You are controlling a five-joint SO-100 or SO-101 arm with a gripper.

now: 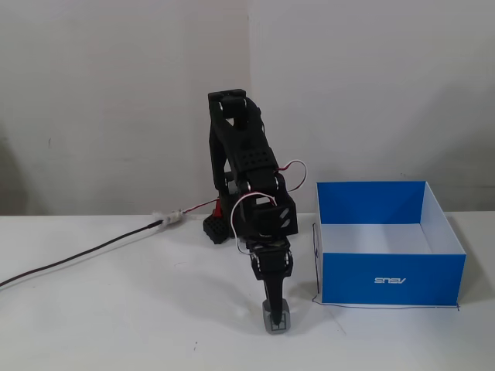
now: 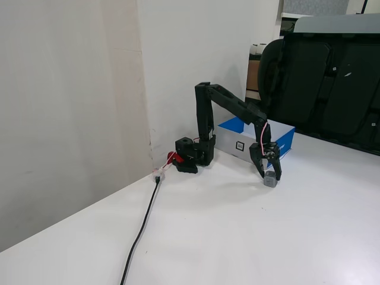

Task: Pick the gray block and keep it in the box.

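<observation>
The gray block (image 1: 276,318) is a small cube resting on the white table (image 1: 116,325), left of the box's front corner. My gripper (image 1: 275,311) points straight down onto it. In a fixed view, one finger stands on each side of the gray block (image 2: 271,180) and my gripper (image 2: 271,176) is closed against its sides, with the block still at table level. The box (image 1: 387,280) is large, blue outside, white inside and open-topped. It stands to the right of the gripper, and it also shows behind the arm in a fixed view (image 2: 237,144).
The arm's base (image 1: 220,228) stands at the wall with a black cable (image 1: 85,255) running left across the table. In a fixed view a dark office chair (image 2: 332,83) stands behind the table. A thin dark outline is drawn on the table around the box.
</observation>
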